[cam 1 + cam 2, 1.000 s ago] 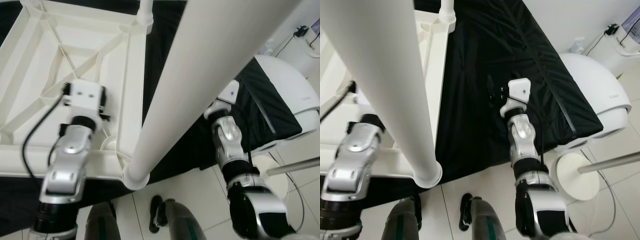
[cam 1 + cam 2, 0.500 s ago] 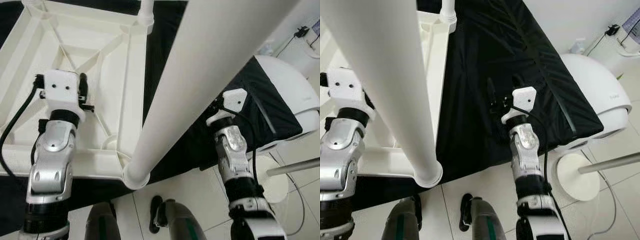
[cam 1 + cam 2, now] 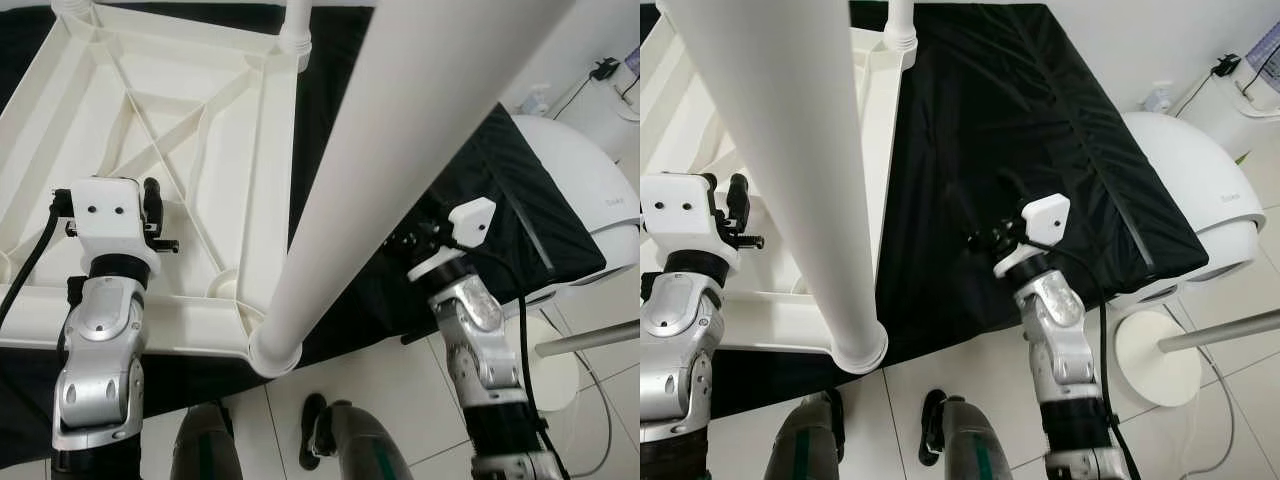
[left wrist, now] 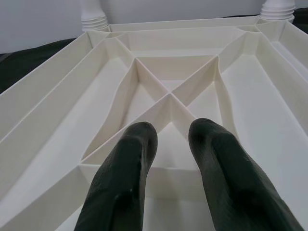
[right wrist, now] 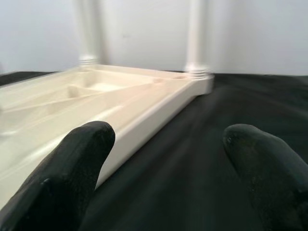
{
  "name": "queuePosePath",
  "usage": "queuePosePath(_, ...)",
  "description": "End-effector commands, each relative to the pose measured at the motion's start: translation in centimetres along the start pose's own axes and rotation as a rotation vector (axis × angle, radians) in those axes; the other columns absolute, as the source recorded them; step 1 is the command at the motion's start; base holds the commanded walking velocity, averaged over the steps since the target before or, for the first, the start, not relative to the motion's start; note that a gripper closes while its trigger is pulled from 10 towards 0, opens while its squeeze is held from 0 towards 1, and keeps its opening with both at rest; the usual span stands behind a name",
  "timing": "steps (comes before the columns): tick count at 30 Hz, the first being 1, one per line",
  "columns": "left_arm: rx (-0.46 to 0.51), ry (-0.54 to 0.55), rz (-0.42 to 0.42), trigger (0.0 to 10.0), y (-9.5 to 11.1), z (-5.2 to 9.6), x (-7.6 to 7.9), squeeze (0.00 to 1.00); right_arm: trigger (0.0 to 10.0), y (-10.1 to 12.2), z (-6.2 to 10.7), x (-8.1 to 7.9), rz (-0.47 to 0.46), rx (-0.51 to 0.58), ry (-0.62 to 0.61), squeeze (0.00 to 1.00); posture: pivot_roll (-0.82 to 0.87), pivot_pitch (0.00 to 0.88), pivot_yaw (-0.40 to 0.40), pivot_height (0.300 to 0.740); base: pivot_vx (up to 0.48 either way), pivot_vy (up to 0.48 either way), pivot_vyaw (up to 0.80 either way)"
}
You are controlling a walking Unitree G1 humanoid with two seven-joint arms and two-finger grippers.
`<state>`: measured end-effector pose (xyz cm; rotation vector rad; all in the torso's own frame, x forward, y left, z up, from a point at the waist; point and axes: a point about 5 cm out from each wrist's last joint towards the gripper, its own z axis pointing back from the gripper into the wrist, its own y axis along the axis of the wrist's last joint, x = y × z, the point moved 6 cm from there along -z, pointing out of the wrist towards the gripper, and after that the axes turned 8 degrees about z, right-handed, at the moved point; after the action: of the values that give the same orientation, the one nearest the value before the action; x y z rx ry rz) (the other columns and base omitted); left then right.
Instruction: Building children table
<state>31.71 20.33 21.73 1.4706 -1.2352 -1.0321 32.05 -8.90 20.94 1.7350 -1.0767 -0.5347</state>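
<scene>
A white children's table top (image 3: pixel 272 170) lies upside down on a black cloth (image 3: pixel 1020 120), its ribbed underside facing up. One long white leg (image 3: pixel 400 130) stands in the near right corner socket and rises toward my head. A second leg (image 3: pixel 296 25) stands at the far right corner. My left gripper (image 4: pixel 172 132) hovers over the ribs on the near left side, fingers (image 3: pixel 152 195) drawn close together with nothing between them. My right gripper (image 5: pixel 168 168) hangs open over the cloth, to the right of the table top, holding nothing.
A white rounded appliance (image 3: pixel 590 190) stands to the right of the cloth. A round white stand base (image 3: pixel 1155 355) with a metal pole sits on the tiled floor at the near right. My feet (image 3: pixel 340 440) show below the cloth's front edge.
My left gripper has shifted a little to the left over the underside. My right gripper has drawn back toward the cloth's front edge. The table top has not moved.
</scene>
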Motion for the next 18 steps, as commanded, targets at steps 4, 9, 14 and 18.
queuePosePath(4, 0.013, 0.073, -0.014, 10.0, 0.1, 0.2, -0.6, 0.0, 10.0, 0.2, 0.9, -1.3, -0.038, -0.025, 0.089, 0.0, 0.12, 0.165, -0.112, 0.74, 0.0, 0.0, 0.0)
queuePosePath(9, -0.006, -0.01, -0.046, 10.0, -0.6, 0.6, 0.3, 0.0, 10.0, 0.1, 1.7, -1.6, -0.043, -0.056, 0.168, 0.0, 0.12, 0.156, -0.113, 0.74, 0.0, 0.0, 0.0)
queuePosePath(14, -0.014, -0.039, -0.041, 10.0, -0.9, 0.8, 0.3, 0.0, 10.0, 0.2, 1.6, -1.1, -0.034, -0.063, 0.182, 0.0, 0.12, 0.153, -0.114, 0.74, 0.0, 0.0, 0.0)
queuePosePath(18, -0.007, -0.101, -0.04, 10.0, -0.7, 0.9, 0.7, 0.0, 10.0, 0.4, 1.8, -1.1, -0.04, -0.081, 0.239, 0.0, 0.11, 0.161, -0.114, 0.74, 0.0, 0.0, 0.0)
